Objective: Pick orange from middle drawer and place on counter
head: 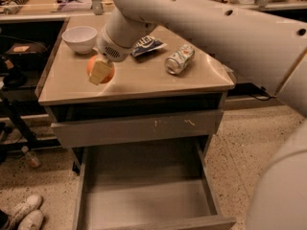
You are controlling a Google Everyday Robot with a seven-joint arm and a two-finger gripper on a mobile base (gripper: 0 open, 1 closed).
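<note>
The orange (101,67) is held in my gripper (100,70), just above the left front part of the counter (144,80). My gripper's pale fingers (100,72) are shut around it. The big white arm reaches in from the upper right. The middle drawer (144,195) is pulled open below; the part of its grey floor in view is bare.
On the counter stand a white bowl (79,38) at the back left, a dark snack bag (147,45) and a crushed can (180,59) to the right of the gripper. A closed drawer front (139,127) sits under the counter. White shoes (24,213) lie on the floor at left.
</note>
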